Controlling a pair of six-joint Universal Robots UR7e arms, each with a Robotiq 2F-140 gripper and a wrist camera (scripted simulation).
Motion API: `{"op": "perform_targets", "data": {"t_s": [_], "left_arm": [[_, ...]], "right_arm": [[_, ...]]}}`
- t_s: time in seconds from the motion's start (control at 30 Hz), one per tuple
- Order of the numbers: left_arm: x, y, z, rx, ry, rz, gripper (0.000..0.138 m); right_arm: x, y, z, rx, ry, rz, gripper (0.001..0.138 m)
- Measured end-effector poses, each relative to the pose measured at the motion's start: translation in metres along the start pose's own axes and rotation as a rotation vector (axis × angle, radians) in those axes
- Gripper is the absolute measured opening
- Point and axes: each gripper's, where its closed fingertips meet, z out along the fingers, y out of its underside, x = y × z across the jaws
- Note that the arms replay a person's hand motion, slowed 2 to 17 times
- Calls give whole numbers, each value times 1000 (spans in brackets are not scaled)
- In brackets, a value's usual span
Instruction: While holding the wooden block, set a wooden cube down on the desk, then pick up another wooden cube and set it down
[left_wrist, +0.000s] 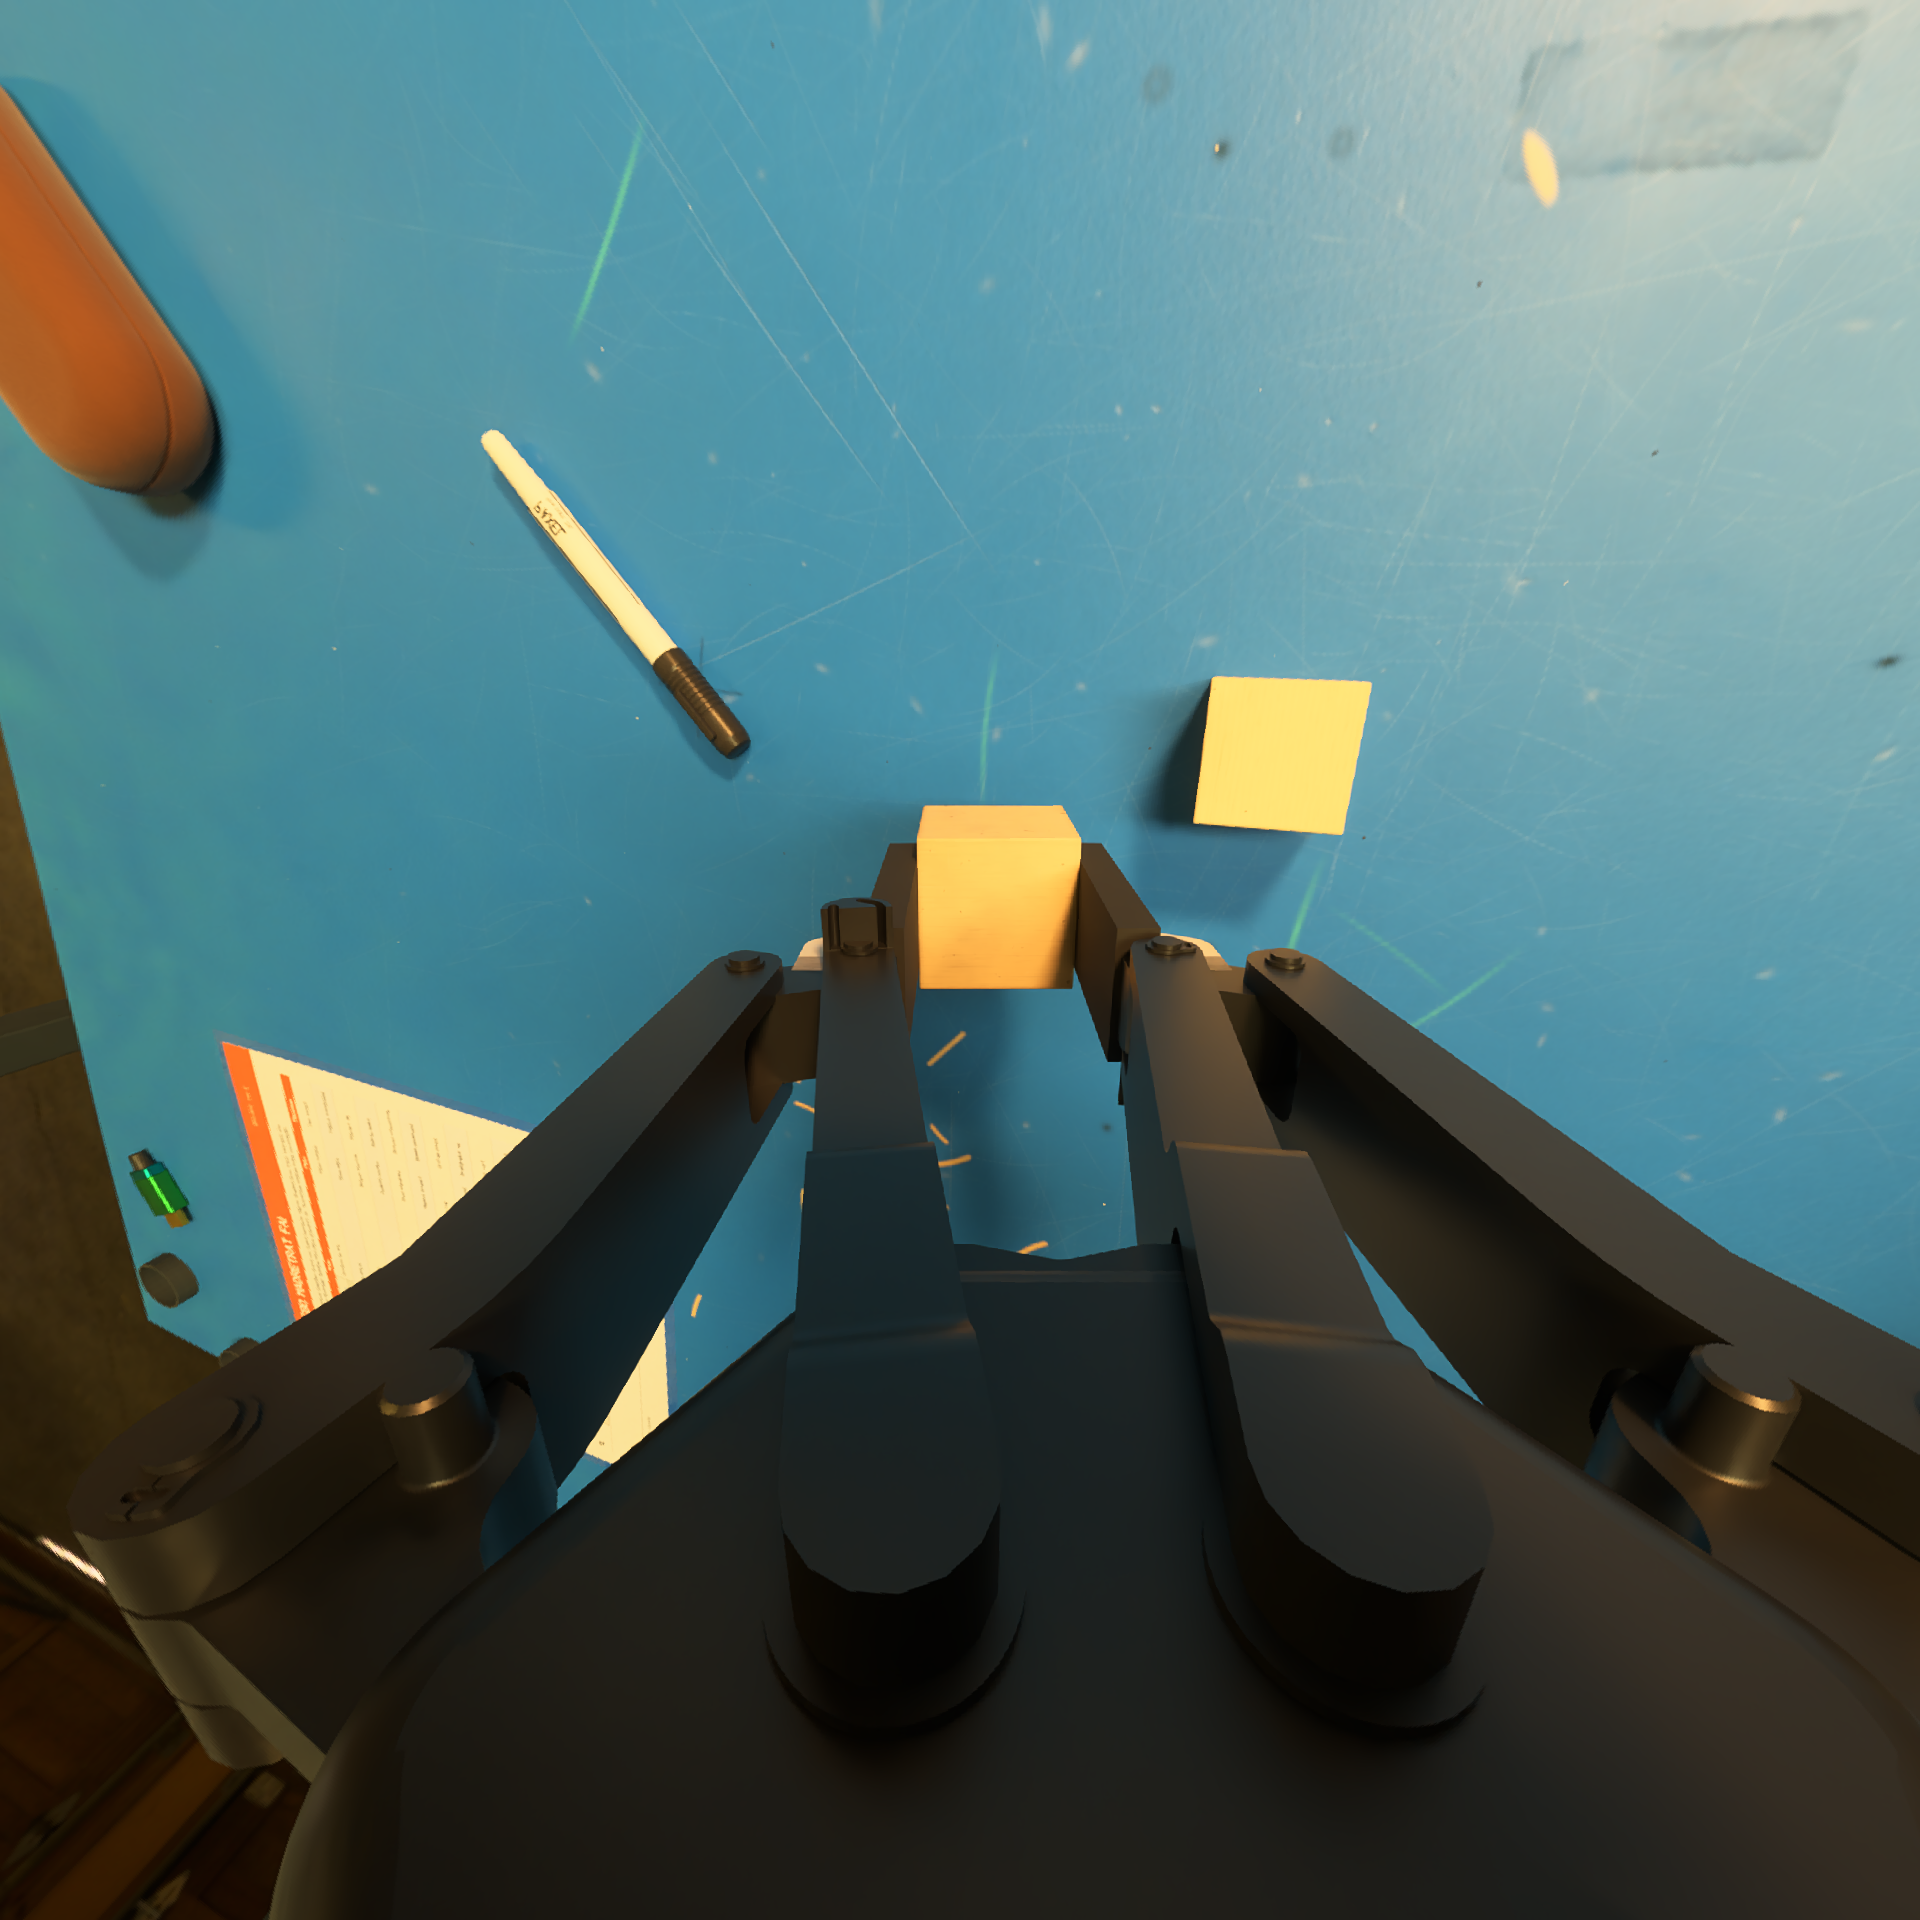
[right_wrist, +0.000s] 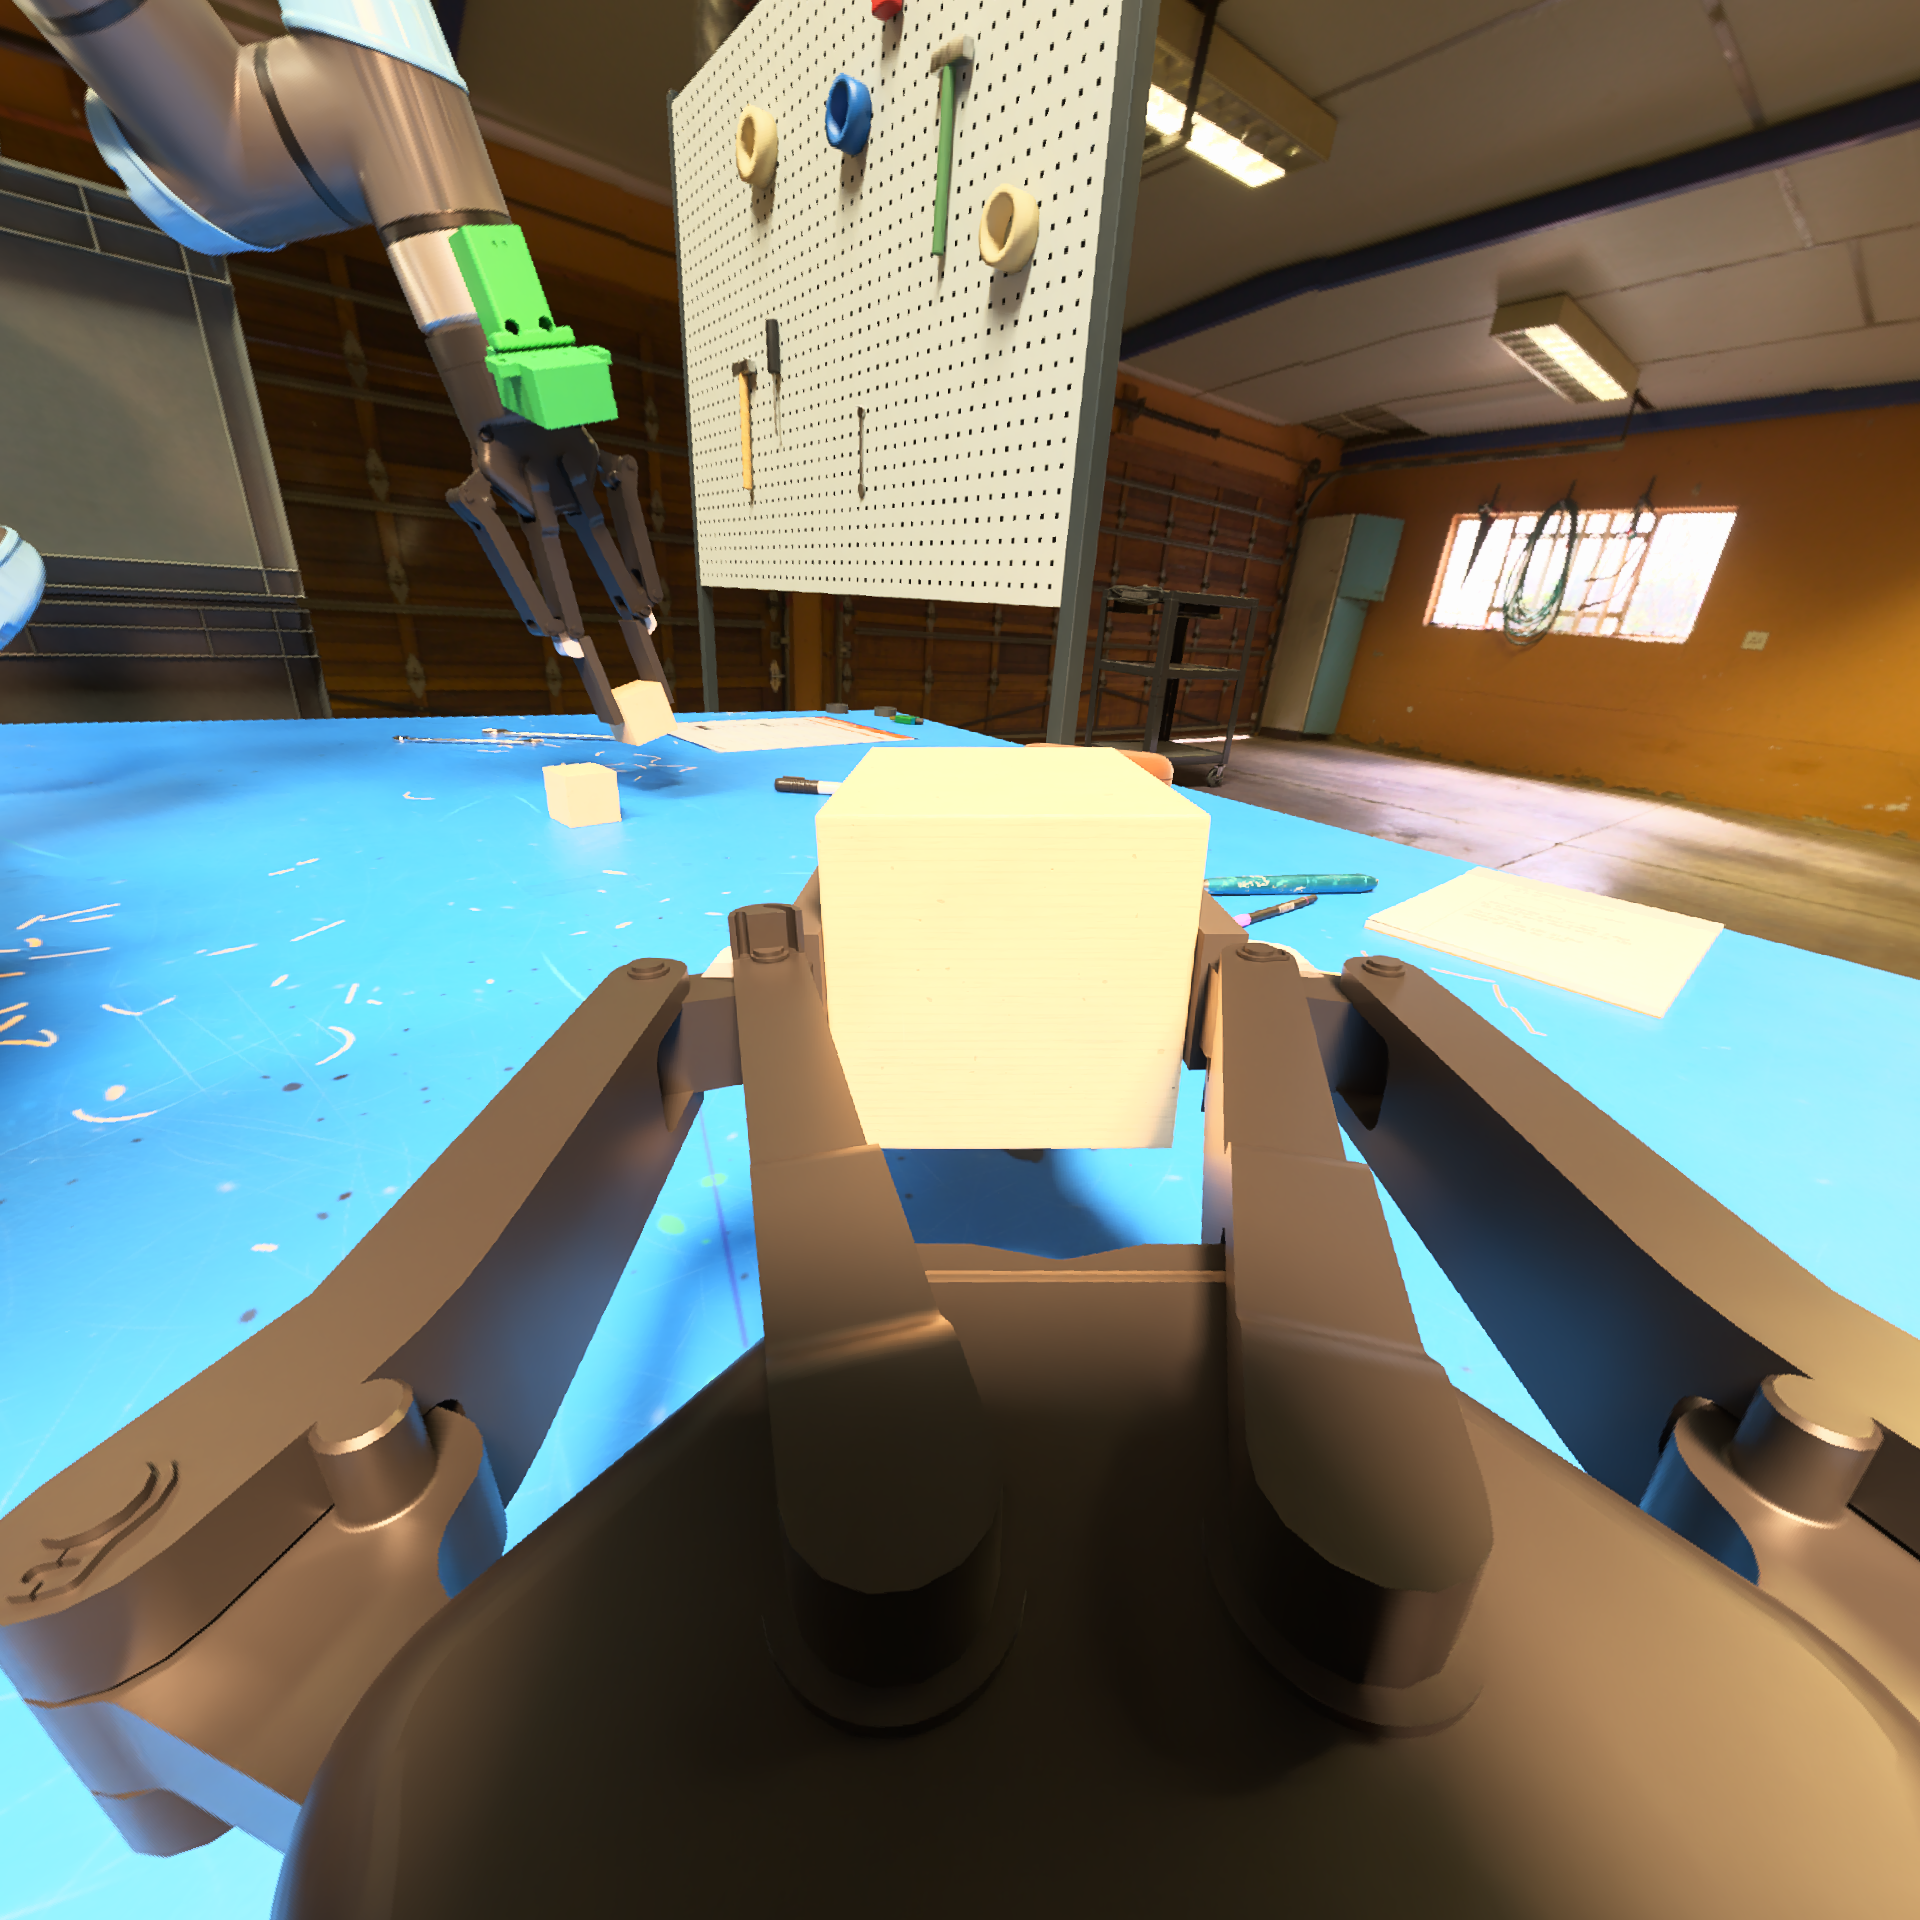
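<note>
Cubes are numbering two, with one wooden block besides. The left gripper (left_wrist: 997, 899) is clamping one wooden cube (left_wrist: 995, 896) above the desk (left_wrist: 1351, 416), while the second cube (left_wrist: 1281, 755) is lying near it, apart. The right gripper (right_wrist: 1013, 945) is pinching the wooden block (right_wrist: 1008, 945) between its fingers.

Gripped block (right_wrist: 1008, 945), cubes (left_wrist: 995, 899) (left_wrist: 1280, 755) apart.

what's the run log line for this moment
left tool: shut on small cube | right tool: shut on wooden block | second cube: on desk
</note>
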Motion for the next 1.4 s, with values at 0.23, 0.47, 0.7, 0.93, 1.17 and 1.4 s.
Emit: {"op": "perform_targets", "data": {"t_s": [0.23, 0.47, 0.7, 0.93, 1.17, 1.4], "left_arm": [[-3, -20, -34, 47, -34, -42, 38], [-5, -60, -65, 116, -58, -43, 38], [-4, -117, -84, 192, -54, -10, 38], [2, -177, -84, 220, -30, 55, 38], [8, -229, -69, 214, 12, 114, 38], [13, -268, -45, 187, 50, 144, 38]], "right_arm": [[-1, 0, 0, 2, -8, -3, 68], [-4, 0, 1, 2, -19, -6, 68], [-7, -1, 1, 4, -27, -7, 68], [-8, -2, 1, 10, -33, -5, 68], [-8, -2, 0, 17, -35, -2, 68], [-8, -3, 0, 19, -38, -1, 68]]}}
